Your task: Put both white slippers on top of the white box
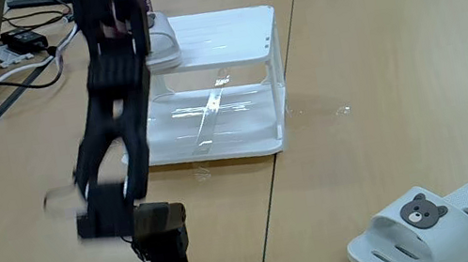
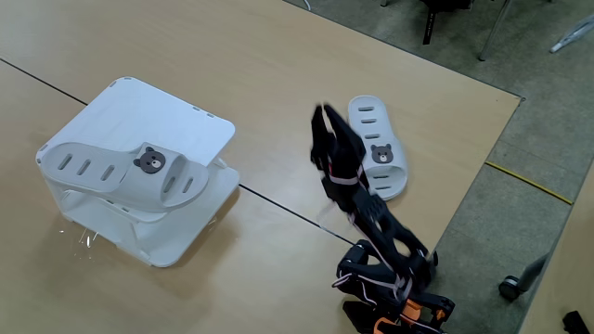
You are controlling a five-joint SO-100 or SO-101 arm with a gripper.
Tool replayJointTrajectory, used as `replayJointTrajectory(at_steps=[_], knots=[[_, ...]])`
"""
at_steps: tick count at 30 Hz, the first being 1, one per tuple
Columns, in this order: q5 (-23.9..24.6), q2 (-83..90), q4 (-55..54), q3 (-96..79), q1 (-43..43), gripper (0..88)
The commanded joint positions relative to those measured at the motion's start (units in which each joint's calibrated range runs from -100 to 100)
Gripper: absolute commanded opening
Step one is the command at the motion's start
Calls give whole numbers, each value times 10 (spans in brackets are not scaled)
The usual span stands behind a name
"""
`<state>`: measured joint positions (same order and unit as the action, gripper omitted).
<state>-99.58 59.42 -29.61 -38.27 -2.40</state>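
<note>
One slipper (image 2: 125,172) lies on the box (image 2: 176,125); the other slipper (image 2: 379,147) rests on the surface (image 2: 278,74), right of it; fingers' state unclear.

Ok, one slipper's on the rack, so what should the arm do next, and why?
Probably reach down toward the second slipper on the table and open around its strap. One slipper already lies on the white rack, while the gripper hangs above the table beside the other one, apparently empty.
</note>
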Motion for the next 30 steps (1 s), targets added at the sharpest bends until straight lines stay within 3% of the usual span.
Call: replayJointTrajectory(at_steps=[1,5,8,11,15,21,24,30], knots=[[-4,166,-7,-292,13,7],[-4,126,-71,-460,16,7],[-4,-27,-209,-559,38,7],[-4,-198,-271,-590,66,7],[-4,-399,-333,-592,143,7],[-4,-657,-523,-608,285,7],[-4,-699,-585,-597,384,7],[-4,-749,-589,-585,534,7]])
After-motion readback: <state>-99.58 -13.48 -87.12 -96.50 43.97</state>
